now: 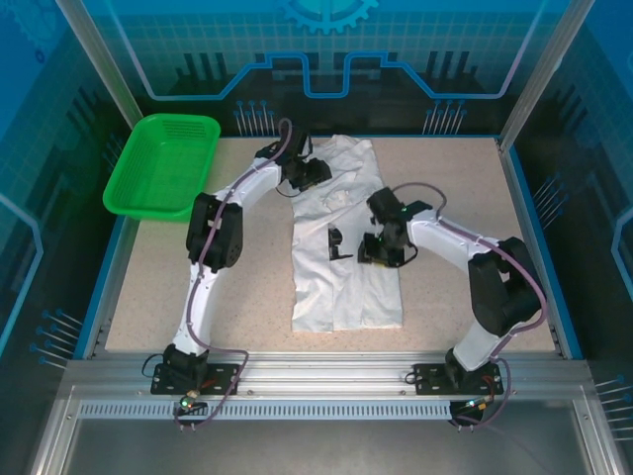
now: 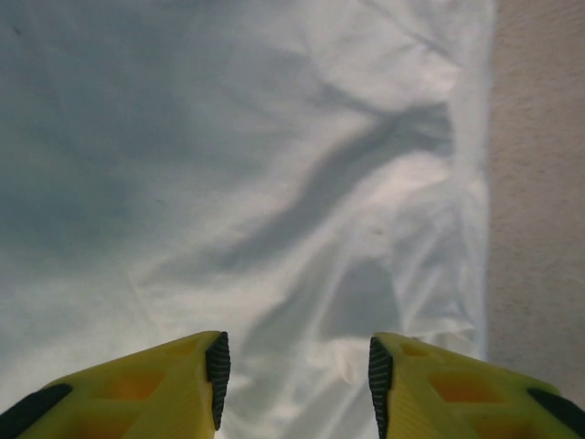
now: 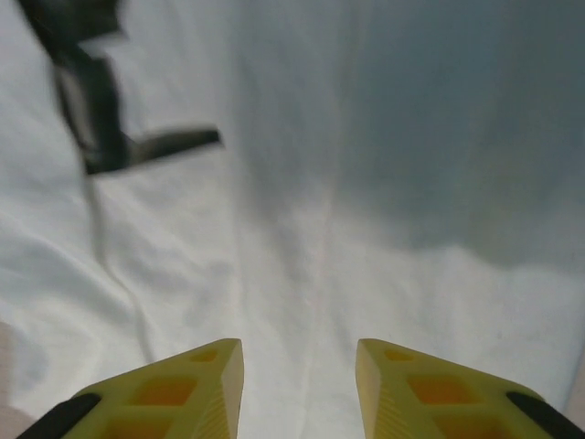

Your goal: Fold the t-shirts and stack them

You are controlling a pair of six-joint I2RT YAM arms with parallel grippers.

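Note:
A white t-shirt (image 1: pixel 346 267) lies lengthwise down the middle of the table, folded into a long strip, with a small black print (image 1: pixel 338 243) on it. My left gripper (image 1: pixel 315 174) hovers over the shirt's far left part; in its wrist view the yellow fingers (image 2: pixel 212 370) stand open above wrinkled white cloth (image 2: pixel 274 183), holding nothing. My right gripper (image 1: pixel 381 249) is over the shirt's right side near its middle. Its fingers (image 3: pixel 219 375) are open over smooth cloth (image 3: pixel 366 183), with the black print (image 3: pixel 96 110) to the upper left.
A green mesh basket (image 1: pixel 163 163) stands at the far left corner, partly over the table's edge. Bare speckled tabletop (image 1: pixel 247 287) lies left of the shirt, and more tabletop (image 2: pixel 539 183) runs along the shirt's edge.

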